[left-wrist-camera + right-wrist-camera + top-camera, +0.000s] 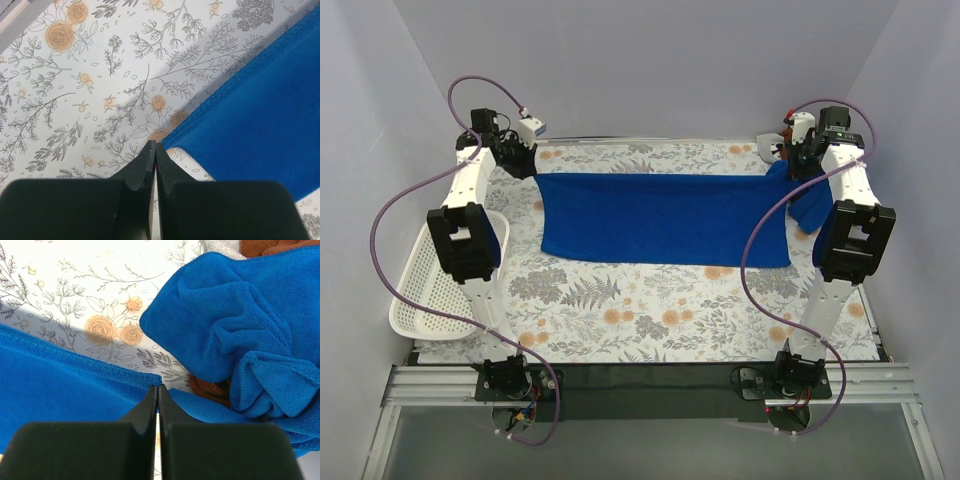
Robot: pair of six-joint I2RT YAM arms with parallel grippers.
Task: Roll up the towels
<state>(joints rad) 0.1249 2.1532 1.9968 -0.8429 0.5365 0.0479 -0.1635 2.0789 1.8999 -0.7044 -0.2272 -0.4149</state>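
Both left gripper (153,145) and right gripper (156,387) are closed at the towel (660,215); only overhead shows the basket (420,290)

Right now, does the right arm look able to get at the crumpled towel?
Probably yes: the crumpled towel lies uncovered beside the right gripper. But its jaws are shut on a corner of the flat towel, so it would have to let go first.
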